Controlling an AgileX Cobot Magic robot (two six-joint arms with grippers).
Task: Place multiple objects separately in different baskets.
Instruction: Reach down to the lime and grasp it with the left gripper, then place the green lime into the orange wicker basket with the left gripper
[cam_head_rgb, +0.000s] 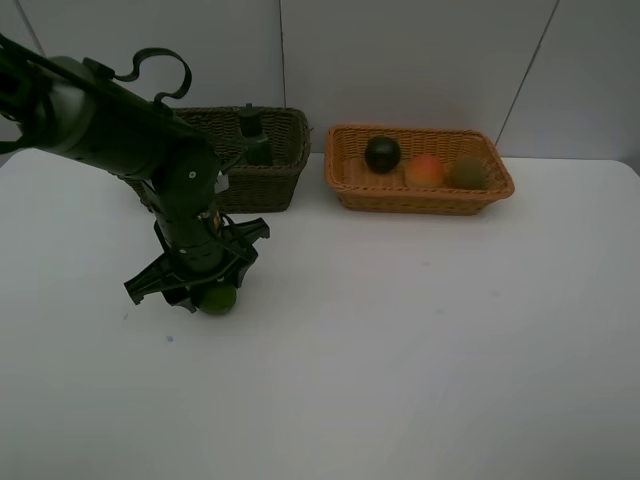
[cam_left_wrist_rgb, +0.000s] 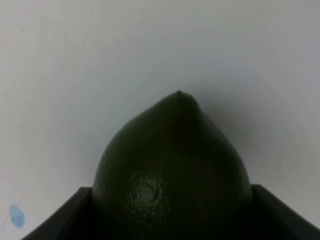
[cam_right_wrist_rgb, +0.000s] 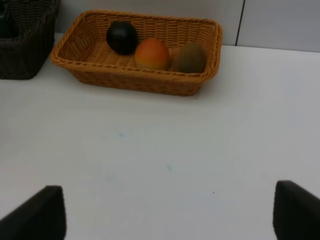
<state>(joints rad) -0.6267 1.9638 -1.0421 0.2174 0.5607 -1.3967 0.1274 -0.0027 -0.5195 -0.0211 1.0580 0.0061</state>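
A round green fruit (cam_head_rgb: 218, 298) lies on the white table at the left, and my left gripper (cam_head_rgb: 205, 288) points down over it. In the left wrist view the green fruit (cam_left_wrist_rgb: 172, 170) fills the space between the two dark fingers (cam_left_wrist_rgb: 60, 215), which press against its sides. The light orange basket (cam_head_rgb: 420, 200) holds a dark mangosteen (cam_head_rgb: 382, 153), an orange-red peach (cam_head_rgb: 425, 171) and a brown kiwi (cam_head_rgb: 467, 172). A dark pump bottle (cam_head_rgb: 256, 140) stands in the dark basket (cam_head_rgb: 270, 185). My right gripper (cam_right_wrist_rgb: 170, 215) is open above bare table, facing the orange basket (cam_right_wrist_rgb: 140, 82).
The two baskets stand side by side at the table's far edge against the wall. The dark basket (cam_right_wrist_rgb: 20, 55) shows at the edge of the right wrist view. A small blue mark (cam_left_wrist_rgb: 16, 216) is on the table beside the fruit.
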